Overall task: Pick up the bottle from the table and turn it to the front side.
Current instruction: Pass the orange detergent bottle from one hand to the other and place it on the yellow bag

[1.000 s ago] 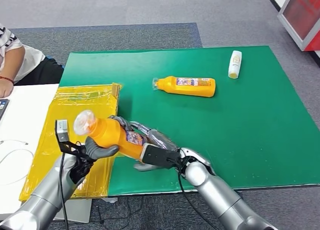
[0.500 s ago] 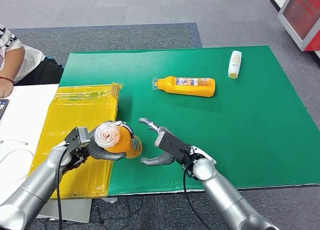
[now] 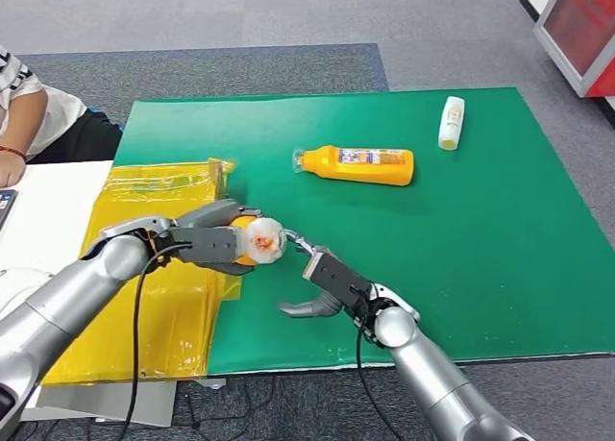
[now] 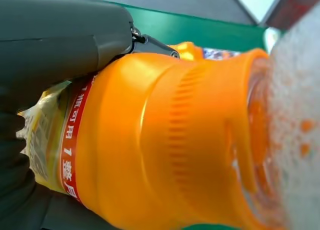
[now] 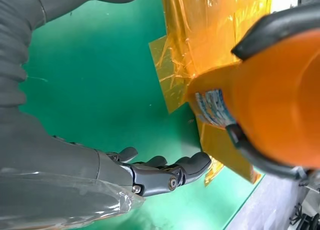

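My left hand [image 3: 210, 241] grips an orange bottle [image 3: 256, 243] above the border between the yellow sheet and the green mat, its clear cap [image 3: 265, 240] pointing up toward the head camera. Up close in the left wrist view, the orange bottle [image 4: 158, 140] shows its red-banded label, with my left hand [image 4: 49, 44] wrapped round it. The right wrist view has the orange bottle [image 5: 279, 94] held by dark fingers. My right hand [image 3: 324, 282] hovers open just right of the cap, holding nothing; its fingers [image 5: 166, 172] are spread over the mat.
A second orange bottle [image 3: 358, 165] lies on its side on the green mat [image 3: 471, 239], and a small white bottle [image 3: 451, 122] lies near the far right corner. The yellow sheet [image 3: 156, 196] covers the left side. A person's arm [image 3: 18, 124] rests at far left.
My left hand has turned and swung the bottle rightward, so its cap now points up toward the head camera. The right hand, which let go of the bottle earlier, stays open close by.
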Action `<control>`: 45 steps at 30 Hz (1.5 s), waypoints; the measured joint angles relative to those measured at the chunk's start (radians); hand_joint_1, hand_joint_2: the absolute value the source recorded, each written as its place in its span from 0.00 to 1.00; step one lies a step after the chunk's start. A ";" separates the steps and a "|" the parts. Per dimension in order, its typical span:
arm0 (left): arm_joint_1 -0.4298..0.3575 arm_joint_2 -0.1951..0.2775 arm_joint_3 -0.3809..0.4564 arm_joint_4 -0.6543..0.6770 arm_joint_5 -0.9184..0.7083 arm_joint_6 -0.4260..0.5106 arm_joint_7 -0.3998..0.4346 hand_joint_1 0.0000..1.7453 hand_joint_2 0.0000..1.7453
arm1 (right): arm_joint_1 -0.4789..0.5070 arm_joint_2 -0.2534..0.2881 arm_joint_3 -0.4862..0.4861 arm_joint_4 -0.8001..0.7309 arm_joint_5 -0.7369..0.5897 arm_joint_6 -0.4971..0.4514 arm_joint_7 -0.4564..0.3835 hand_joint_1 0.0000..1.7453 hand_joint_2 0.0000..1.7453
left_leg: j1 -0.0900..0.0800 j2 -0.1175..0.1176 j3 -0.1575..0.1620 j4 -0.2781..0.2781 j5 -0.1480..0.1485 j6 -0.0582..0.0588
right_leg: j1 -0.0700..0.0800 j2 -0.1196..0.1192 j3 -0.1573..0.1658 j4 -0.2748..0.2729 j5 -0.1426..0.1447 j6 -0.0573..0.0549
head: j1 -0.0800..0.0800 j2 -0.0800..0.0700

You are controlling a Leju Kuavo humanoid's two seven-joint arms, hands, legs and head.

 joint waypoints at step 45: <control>-0.390 -0.053 -0.689 0.428 0.387 -0.225 0.169 0.30 1.00 | -0.082 0.040 0.076 0.035 -0.072 -0.107 0.031 0.00 1.00 | 0.000 0.000 -0.003 0.000 0.004 0.000 | 0.000 0.001 -0.003 0.001 0.004 -0.001 | 0.000 0.000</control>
